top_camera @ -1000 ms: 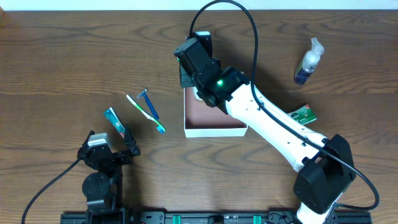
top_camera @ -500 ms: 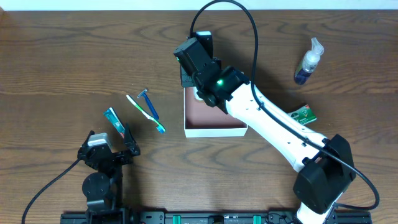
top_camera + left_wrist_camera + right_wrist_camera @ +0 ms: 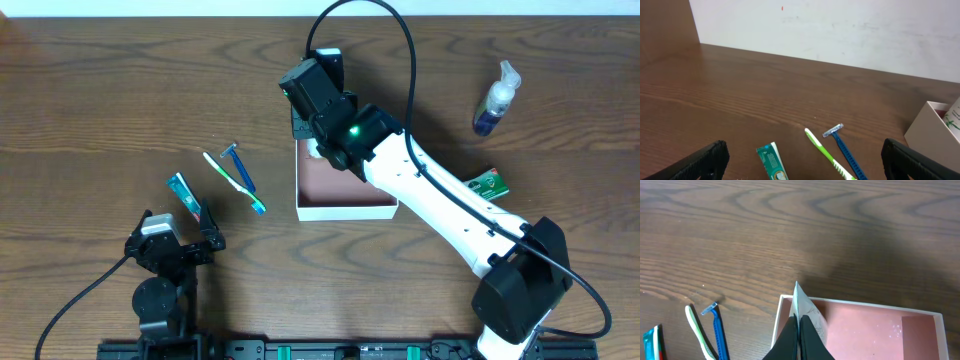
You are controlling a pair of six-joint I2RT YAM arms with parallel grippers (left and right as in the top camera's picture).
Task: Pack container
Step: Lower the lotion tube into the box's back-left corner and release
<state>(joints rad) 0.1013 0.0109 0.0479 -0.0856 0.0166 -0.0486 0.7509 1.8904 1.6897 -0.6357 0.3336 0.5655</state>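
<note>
Five toiletries lie unpacked: teal toothpaste tube (image 3: 184, 195), green toothbrush (image 3: 233, 181) and blue razor (image 3: 240, 168) ahead of the wide-open, empty left end effector (image 3: 805, 157); clear spray bottle (image 3: 495, 100) and green carton (image 3: 487, 184) to the right of the right end effector (image 3: 799, 325). That one is closed, apparently pinching a thin whitish packet (image 3: 799, 297) over the white-walled square container (image 3: 345, 210) beneath it.

Overhead, the right arm (image 3: 440, 200) covered the far side of the container (image 3: 345, 211), and the thin white item (image 3: 804, 307) pinched in the right tool (image 3: 800, 342) showed too little to name.
</note>
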